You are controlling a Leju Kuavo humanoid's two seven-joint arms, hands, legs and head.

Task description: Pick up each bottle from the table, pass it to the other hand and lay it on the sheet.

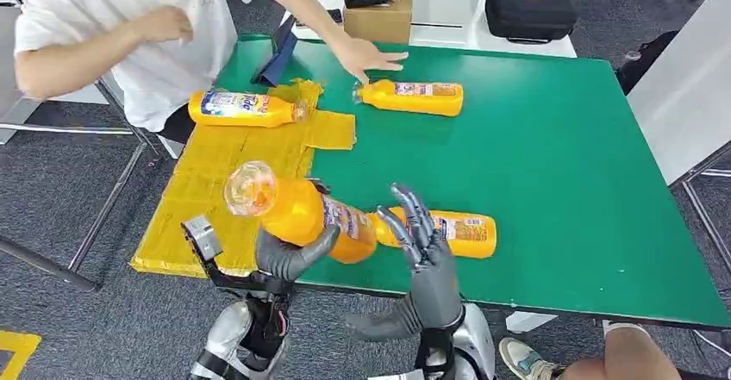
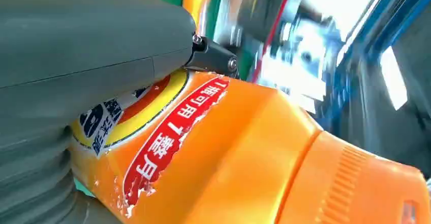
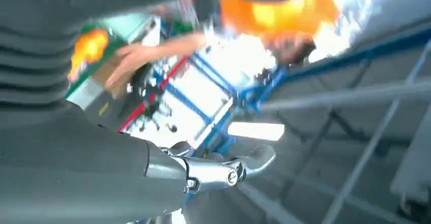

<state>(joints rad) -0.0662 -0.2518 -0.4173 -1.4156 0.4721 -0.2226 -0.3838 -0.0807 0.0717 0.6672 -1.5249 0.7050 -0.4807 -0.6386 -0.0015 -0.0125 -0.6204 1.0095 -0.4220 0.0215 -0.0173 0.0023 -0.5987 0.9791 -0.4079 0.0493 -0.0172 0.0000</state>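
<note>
Left hand (image 1: 289,255) wraps fingers round orange bottle (image 1: 297,208), held up over table (image 1: 534,165) edge, beside yellow sheet (image 1: 215,182). Right hand (image 1: 427,259) empty, fingers apart, just beside bottle. Bottle looks full, likely heavy; smooth plastic, maybe slippery. Best hold: round fat middle, on label. Person's hand (image 1: 366,55) is near far bottle (image 1: 412,97).

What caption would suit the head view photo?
Left hand holds an orange plastic bottle beside the open right hand, above a green table near a yellow sheet.
</note>
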